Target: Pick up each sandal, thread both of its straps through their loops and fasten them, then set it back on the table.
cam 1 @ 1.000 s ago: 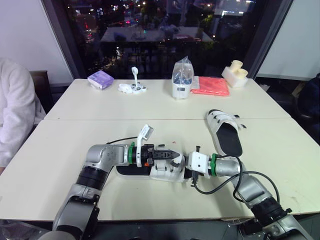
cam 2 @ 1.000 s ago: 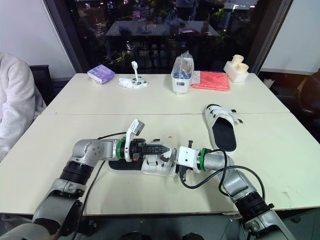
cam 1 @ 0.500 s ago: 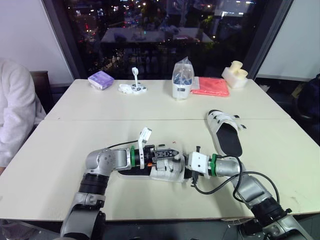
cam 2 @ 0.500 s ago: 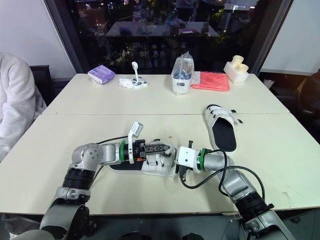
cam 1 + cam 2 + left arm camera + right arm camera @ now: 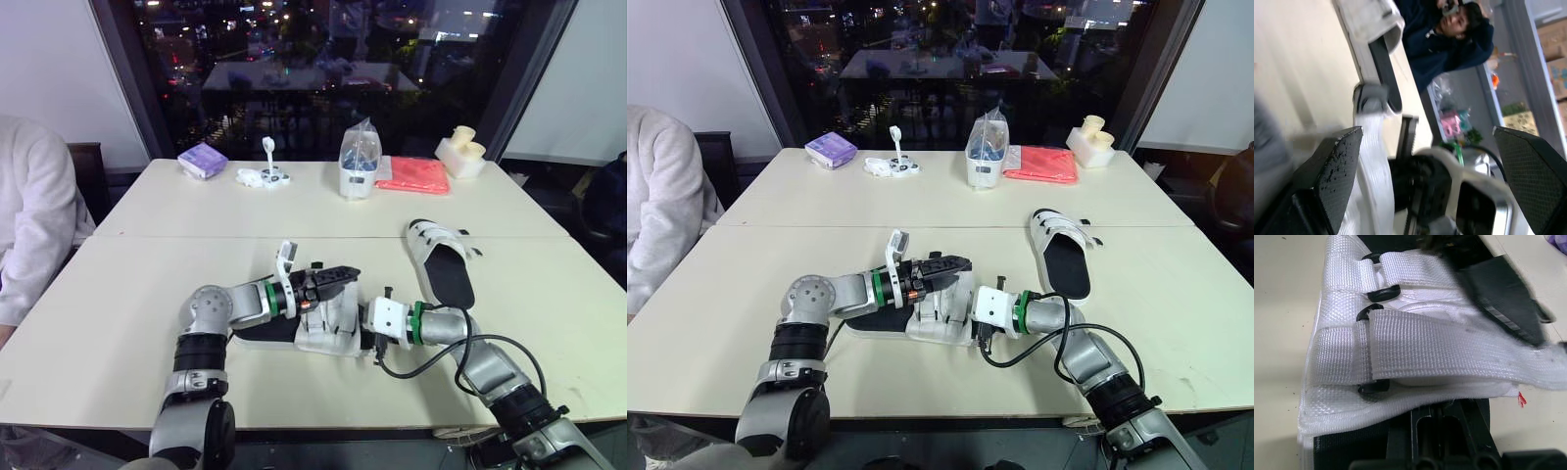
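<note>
The left gripper (image 5: 345,275) hangs just over the near sandal (image 5: 328,335). Its fingers (image 5: 1327,166) are spread wide apart, with nothing in them. The near sandal lies on the table (image 5: 108,323), white straps up. The right gripper (image 5: 367,331) is at its right end; I cannot tell if it grips. The other sandal (image 5: 443,266) lies farther right.

Two cream rectangular tables (image 5: 118,294) stand pushed together, long edges touching. Behind them, a large dark window (image 5: 294,59) in a black frame shows scattered city lights. A plain white wall (image 5: 49,69) adjoins it on the left and a second white wall panel (image 5: 578,98) on the right. A dark chair (image 5: 86,162) stands at the left table end.
</note>
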### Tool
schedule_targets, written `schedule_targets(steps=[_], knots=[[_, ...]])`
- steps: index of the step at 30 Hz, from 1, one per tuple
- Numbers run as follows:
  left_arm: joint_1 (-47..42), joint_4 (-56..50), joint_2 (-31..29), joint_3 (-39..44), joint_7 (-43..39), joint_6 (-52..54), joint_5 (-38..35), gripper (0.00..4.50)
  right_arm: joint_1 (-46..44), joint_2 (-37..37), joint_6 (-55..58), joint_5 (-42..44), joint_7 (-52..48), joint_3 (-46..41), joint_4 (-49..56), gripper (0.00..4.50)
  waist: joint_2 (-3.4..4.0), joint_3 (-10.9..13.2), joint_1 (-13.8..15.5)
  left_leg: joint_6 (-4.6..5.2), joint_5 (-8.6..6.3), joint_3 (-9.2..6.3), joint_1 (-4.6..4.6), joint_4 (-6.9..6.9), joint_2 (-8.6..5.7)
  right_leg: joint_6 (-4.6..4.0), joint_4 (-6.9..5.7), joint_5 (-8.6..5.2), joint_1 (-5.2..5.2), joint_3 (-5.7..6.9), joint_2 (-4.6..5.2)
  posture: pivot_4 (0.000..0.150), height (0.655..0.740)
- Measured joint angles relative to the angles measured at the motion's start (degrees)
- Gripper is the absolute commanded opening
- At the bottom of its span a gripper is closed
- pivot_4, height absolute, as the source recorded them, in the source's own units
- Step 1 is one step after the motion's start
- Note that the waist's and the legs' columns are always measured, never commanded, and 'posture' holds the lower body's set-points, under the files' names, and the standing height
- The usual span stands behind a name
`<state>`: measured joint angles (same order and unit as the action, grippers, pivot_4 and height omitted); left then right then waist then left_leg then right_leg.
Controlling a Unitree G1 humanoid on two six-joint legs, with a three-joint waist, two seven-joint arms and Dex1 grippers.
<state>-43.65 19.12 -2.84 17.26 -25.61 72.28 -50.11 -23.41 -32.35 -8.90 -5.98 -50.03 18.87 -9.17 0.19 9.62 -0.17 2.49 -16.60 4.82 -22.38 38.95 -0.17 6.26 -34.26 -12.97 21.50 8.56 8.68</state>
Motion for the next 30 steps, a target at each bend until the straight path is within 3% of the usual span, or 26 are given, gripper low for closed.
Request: schedule_targets(steps=[9,20,30], knots=[[-5.3,2.3,-3.9,-1.6,-2.9,-6.2,2.5,4.47,0.0,0.1,-0.6,0.0,-0.1,0.1,0.1,0.00,-0.06,0.1,-0.3,-0.11,0.04,0.04,-0.05,-0.12,0.00,0.00,0.03,0.00,0.04,0.00,-0.02,0.150,0.7400],[-7.6,6.1,-11.6,-19.9,-25.1,-21.1,15.5,4.47,0.0,0.3,-1.1,0.0,-0.1,0.2,0.1,0.00,-0.04,0.1,-0.3,-0.17,0.07,0.11,-0.13,-0.31,0.00,-0.03,0.11,-0.01,0.31,-0.02,-0.01,0.150,0.7400],[-11.7,16.2,-11.2,-27.7,-37.6,-34.7,26.2,4.47,0.2,0.4,-1.4,0.0,0.0,0.4,0.6,0.00,-0.06,0.1,-0.4,-0.16,0.09,0.19,-0.15,-0.69,0.00,-0.03,0.14,0.00,0.52,-0.03,0.02,0.150,0.7400]])
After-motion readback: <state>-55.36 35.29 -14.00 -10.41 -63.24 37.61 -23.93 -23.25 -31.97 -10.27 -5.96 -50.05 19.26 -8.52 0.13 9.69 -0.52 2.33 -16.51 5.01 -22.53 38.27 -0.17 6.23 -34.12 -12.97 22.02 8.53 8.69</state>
